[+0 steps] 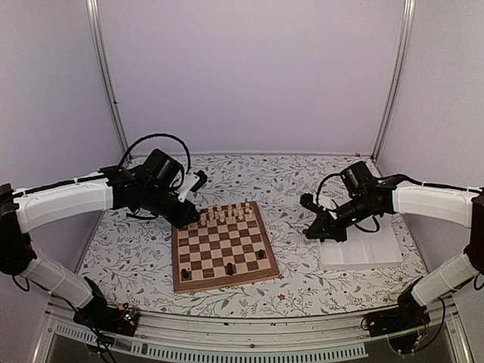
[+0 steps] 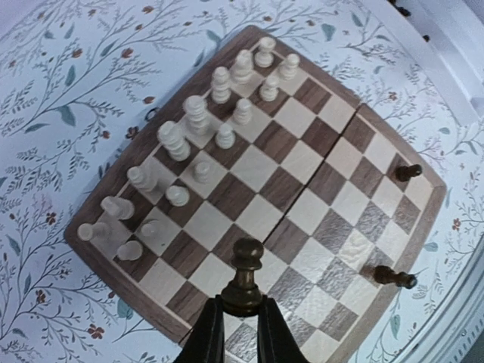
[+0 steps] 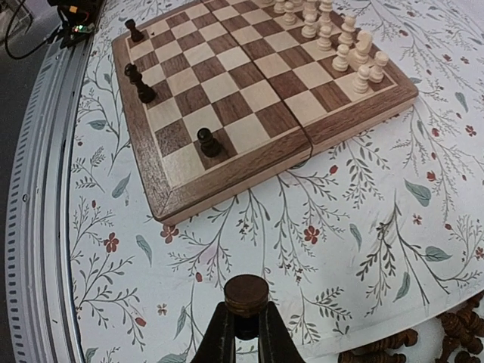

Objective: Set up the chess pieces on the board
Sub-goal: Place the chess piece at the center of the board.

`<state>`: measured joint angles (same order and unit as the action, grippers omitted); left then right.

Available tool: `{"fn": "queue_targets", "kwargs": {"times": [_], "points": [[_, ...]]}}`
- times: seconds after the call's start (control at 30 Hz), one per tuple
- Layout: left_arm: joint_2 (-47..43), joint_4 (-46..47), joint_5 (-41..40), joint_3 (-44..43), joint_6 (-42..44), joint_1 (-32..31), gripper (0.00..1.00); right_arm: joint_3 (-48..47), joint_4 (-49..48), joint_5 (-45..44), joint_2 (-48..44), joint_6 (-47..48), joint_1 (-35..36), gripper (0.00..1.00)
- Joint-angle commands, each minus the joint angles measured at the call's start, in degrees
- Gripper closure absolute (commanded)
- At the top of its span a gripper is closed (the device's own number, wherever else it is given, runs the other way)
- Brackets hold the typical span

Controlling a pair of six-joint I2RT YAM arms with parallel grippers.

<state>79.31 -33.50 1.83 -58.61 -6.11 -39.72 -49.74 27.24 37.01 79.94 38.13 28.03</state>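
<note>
The board (image 1: pixel 224 284) lies in the middle of the table. Three dark chess pieces (image 1: pixel 229 268) stand along its near rows. My left gripper (image 2: pixel 242 302) is shut on the base of a dark pawn (image 2: pixel 246 265), hanging above the board's left edge (image 2: pixel 98 246) with the pawn's head pointing away from the fingers. In the top view this gripper (image 1: pixel 190 221) is over the board's far left corner. My right gripper (image 3: pixel 246 308) is shut on another dark chess piece (image 3: pixel 246 293), its round base facing the camera, above the cloth right of the board (image 3: pixel 227 178). From above, the right gripper (image 1: pixel 311 233) hovers between board and tray.
Cream chessmen (image 1: pixel 227 214) fill the board's two far rows, also in the left wrist view (image 2: pixel 197 121). A white compartment tray (image 1: pixel 363 255) lies at the right, with loose dark chess pieces (image 3: pixel 454 333) in it. A floral cloth (image 1: pixel 295 181) covers the table, and a metal rail (image 1: pixel 249 325) runs along the near edge.
</note>
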Motion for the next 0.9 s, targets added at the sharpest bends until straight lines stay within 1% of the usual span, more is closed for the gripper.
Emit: {"fn": "queue_targets", "kwargs": {"times": [0.0,0.23,0.5,0.57,0.6,0.63,0.77,0.8,0.87], "points": [[2.85,2.20,1.28,-3.48,-1.95,-4.55,0.88,-2.78,3.51,-4.67,3.80,2.28,5.42,0.93],[4.45,5.88,2.43,-4.15,-2.14,-8.13,0.88,-4.14,6.06,-7.66,11.34,3.44,10.29,0.93],[4.54,9.07,3.57,-2.51,-1.94,-8.92,0.88,-6.43,6.24,-9.27,19.57,2.19,11.58,0.92],[4.54,10.04,3.96,-2.27,-1.86,-9.01,0.88,-7.43,6.53,-9.88,20.95,1.83,11.89,0.90],[4.47,10.78,4.18,-2.05,-1.73,-9.16,0.88,-7.88,6.69,-10.01,21.71,1.61,12.05,0.88],[4.27,11.97,4.39,-1.62,-1.57,-9.41,0.88,-8.44,7.07,-10.02,22.07,1.45,12.05,0.84],[3.73,17.96,4.95,0.09,-2.56,-10.05,0.88,-10.61,9.91,-8.68,20.72,0.68,11.57,0.63],[3.89,19.62,6.20,0.25,-2.71,-10.22,0.88,-11.62,11.40,-7.09,19.44,0.85,11.07,0.60],[4.45,22.13,7.75,0.10,-2.49,-11.01,0.88,-15.09,15.87,-1.95,17.40,2.20,9.67,0.58]]}}
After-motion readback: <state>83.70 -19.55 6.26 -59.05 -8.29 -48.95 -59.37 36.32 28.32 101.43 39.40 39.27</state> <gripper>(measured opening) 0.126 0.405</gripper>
